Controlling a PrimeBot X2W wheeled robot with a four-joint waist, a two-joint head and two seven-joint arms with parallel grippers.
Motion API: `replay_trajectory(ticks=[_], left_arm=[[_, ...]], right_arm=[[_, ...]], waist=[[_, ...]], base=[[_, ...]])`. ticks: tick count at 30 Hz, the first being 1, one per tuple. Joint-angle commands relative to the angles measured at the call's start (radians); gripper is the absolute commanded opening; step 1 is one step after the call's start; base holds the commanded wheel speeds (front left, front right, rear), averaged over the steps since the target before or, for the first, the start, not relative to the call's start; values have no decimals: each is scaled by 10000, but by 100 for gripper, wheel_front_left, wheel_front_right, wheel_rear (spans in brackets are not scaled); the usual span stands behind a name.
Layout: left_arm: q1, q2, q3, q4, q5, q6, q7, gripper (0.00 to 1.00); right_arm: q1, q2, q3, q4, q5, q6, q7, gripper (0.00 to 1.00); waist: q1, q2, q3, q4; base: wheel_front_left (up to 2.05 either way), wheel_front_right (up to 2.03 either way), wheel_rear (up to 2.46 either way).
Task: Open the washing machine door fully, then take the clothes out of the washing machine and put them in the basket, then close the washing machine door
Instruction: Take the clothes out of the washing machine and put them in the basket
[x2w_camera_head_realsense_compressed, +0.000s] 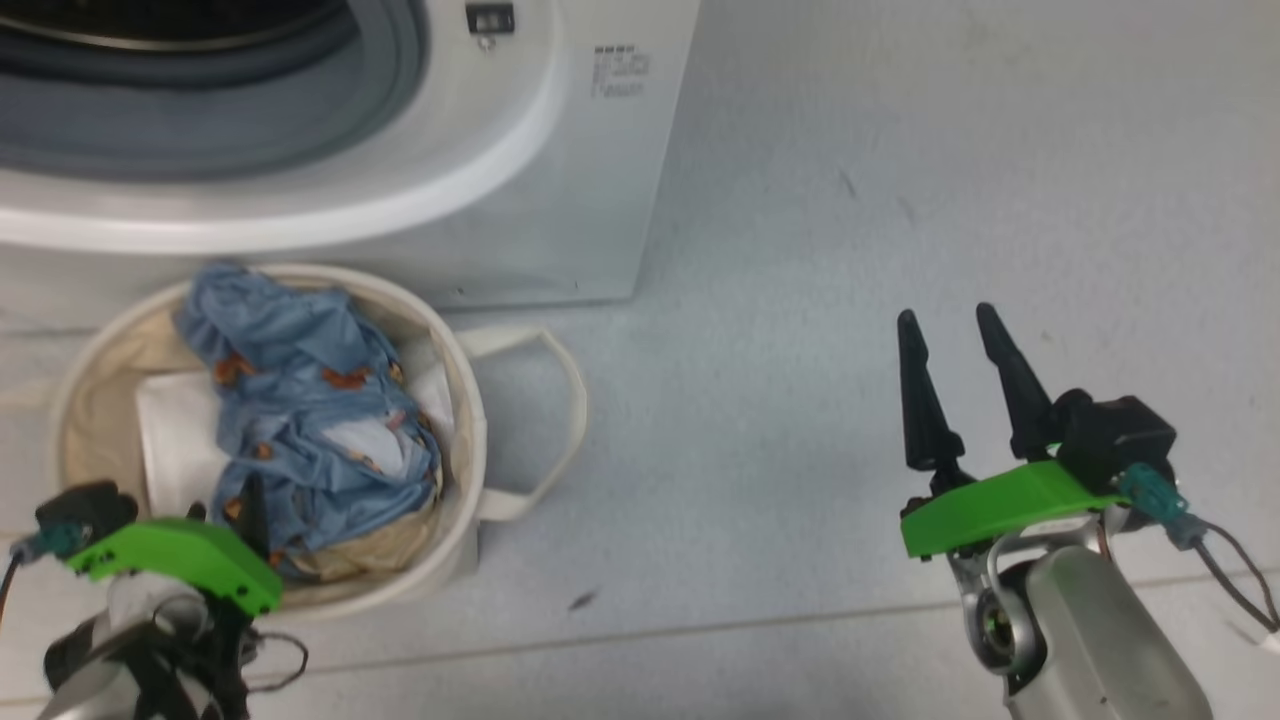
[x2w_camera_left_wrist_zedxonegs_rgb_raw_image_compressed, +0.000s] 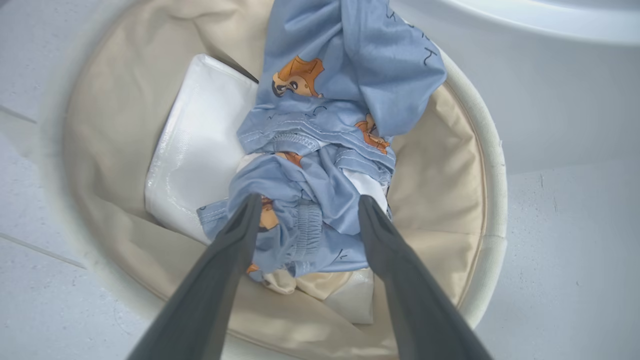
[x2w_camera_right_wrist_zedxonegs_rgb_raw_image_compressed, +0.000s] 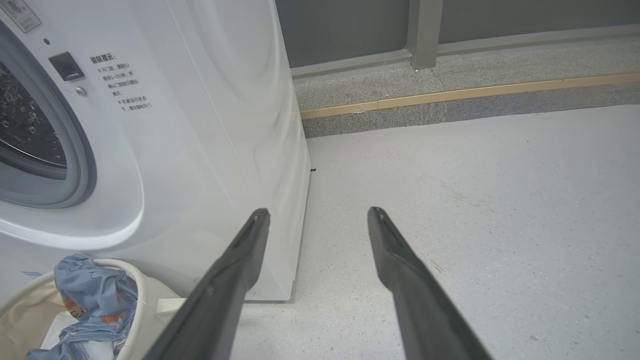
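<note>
This looks like a laundry corner in a plain utility or test room rather than a furnished home. A white front-loading washing machine (x2w_camera_right_wrist_zedxonegs_rgb_raw_image_compressed: 165, 150) stands directly on a pale grey speckled floor (x2w_camera_right_wrist_zedxonegs_rgb_raw_image_compressed: 475, 210), its drum mouth open. Just in front of it on the floor sits a cream canvas basket (x2w_camera_head_realsense_compressed: 470, 440) holding light blue printed clothes (x2w_camera_head_realsense_compressed: 310, 400). Behind runs a raised grey stone kerb (x2w_camera_right_wrist_zedxonegs_rgb_raw_image_compressed: 450, 85) with a tan strip, below a dark grey wall (x2w_camera_right_wrist_zedxonegs_rgb_raw_image_compressed: 350, 25).

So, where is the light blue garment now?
The light blue garment lies inside the basket, lower left in the head view, before the washing machine.
</note>
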Motion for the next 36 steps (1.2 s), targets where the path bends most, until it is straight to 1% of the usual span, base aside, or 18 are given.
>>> replay_trajectory(ticks=[1,8,10,11,13,15,17,22,27,30,33,34,36], left_arm=[[283,529,138,-167,108,-56,-233,100],[834,1075,-108,-1177,64,-57,-848,100],[1001,1292,-136,-1581,56,-57,-969,100],[1166,1547,-136,-1970,124,-57,-1050,100],[1275,1860,-117,-2189,432,-50,-1085,100],[1268,2155,278,-2596,939,199,-1093,100],[1506,2287,699,-3229,1502,406,-1095,100],[2511,2286,1738,-5083,2604,842,-1097,100],[3530,2238,2474,-6798,3438,1472,-1098,100],[4188,2155,2914,-7775,3650,1796,-1099,100],[4827,2124,3141,-8686,3853,2018,-1099,100],[4827,2124,3141,-8686,3853,2018,-1099,100],[5261,2152,3158,-9164,3904,2086,-1099,100]], right_arm=[[144,18,259,-175,77,8,-122,100],[441,53,588,260,239,8,-122,100],[530,84,695,368,294,8,-122,100],[630,116,767,468,345,8,-122,100],[741,141,812,556,381,8,-122,100],[847,126,824,635,304,8,-122,100],[954,153,801,746,233,8,-122,100],[1167,196,845,843,254,8,-122,100],[1288,205,868,888,289,8,-122,100],[1331,222,891,897,319,8,-122,100],[1343,243,919,897,349,8,-122,100],[1343,243,919,897,349,8,-122,100],[1348,254,946,900,358,8,-122,100]], waist=[[0,0,-502,40],[0,0,-1771,124],[0,0,-2132,93],[0,0,-2480,56],[0,0,-2800,32],[0,0,-3066,30],[0,0,-3306,20],[0,0,-3724,50],[0,0,-3993,98],[0,0,-4114,95],[0,0,-4201,88],[0,0,-4201,88],[0,0,-4256,66]], base=[[0,0,0],[0,0,0],[0,0,0],[0,0,0],[0,0,0],[0,0,0],[0,0,0],[0,0,0],[0,0,0],[0,0,0],[0,0,0],[0,0,0],[0,0,0]])
